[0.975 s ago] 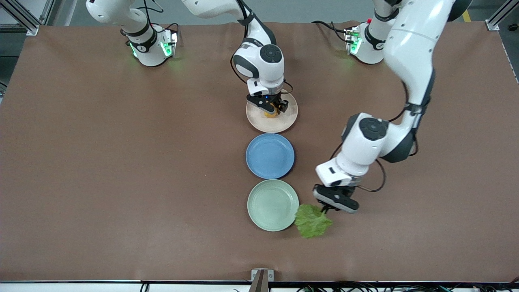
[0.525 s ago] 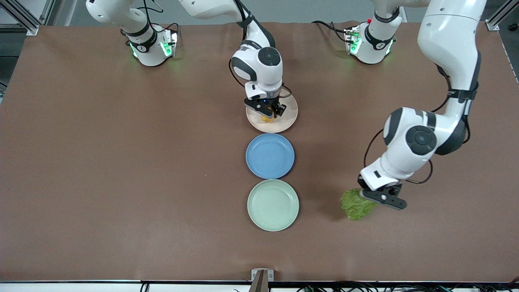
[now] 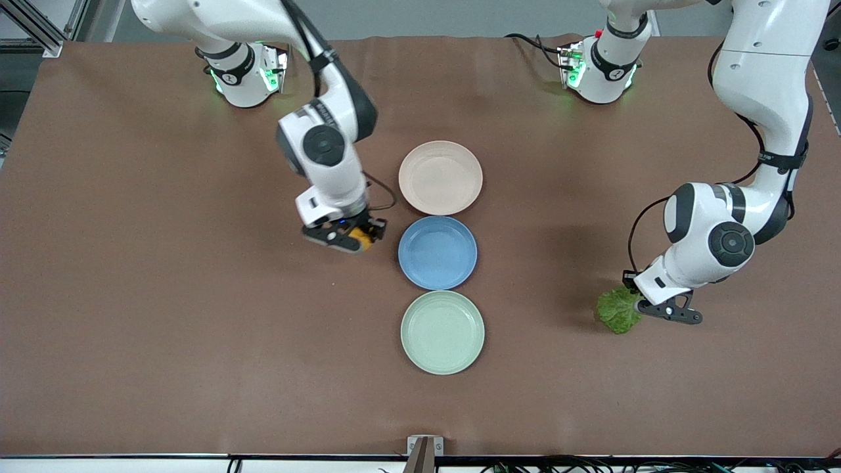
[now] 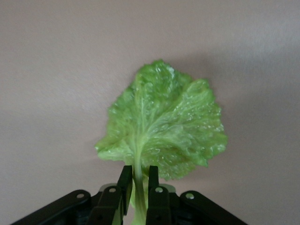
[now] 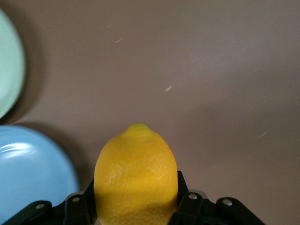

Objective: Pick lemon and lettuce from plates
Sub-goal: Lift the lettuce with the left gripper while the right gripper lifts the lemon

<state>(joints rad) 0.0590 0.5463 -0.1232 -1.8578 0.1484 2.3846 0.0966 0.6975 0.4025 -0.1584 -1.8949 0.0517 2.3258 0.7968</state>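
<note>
My right gripper is shut on the orange-yellow lemon and holds it over bare table beside the blue plate, toward the right arm's end. In the right wrist view the lemon fills the gap between the fingers. My left gripper is opening around the stem of the green lettuce leaf, over bare table toward the left arm's end. In the left wrist view the fingers stand a little apart around the pale rib and the leaf is spread out. The beige-pink plate and the mint green plate hold nothing.
A blue plate sits between the beige-pink and mint green plates in one row down the table's middle. It also shows in the right wrist view, beside the mint plate's rim. Brown table surface lies on both sides.
My right gripper lifted the lemon off the beige-pink plate and carried it toward the right arm's end. My left gripper carried the lettuce from beside the mint plate toward the left arm's end.
</note>
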